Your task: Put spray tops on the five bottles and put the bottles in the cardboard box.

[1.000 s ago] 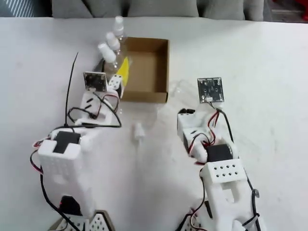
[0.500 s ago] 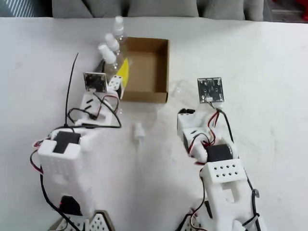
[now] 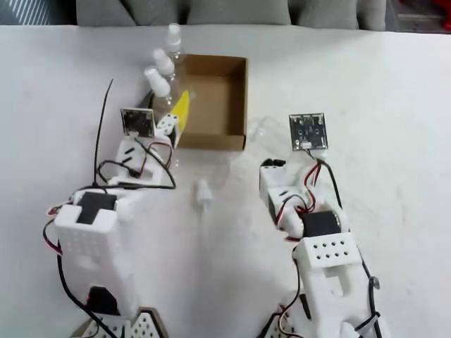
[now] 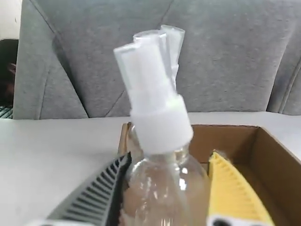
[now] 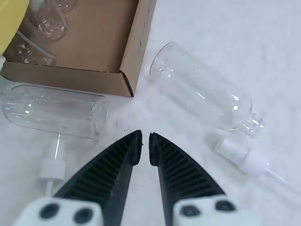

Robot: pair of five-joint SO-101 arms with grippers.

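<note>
Left gripper [image 4: 170, 162], clamping a bottle [image 4: 160, 127], shifted slightly.

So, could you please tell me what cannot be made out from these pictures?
- How many bottles are in the cardboard box: in the high view the left gripper and its held bottle cover that side, and the right wrist view's edge cuts them off.
- The held bottle's base: past the left wrist view's edge.
</note>
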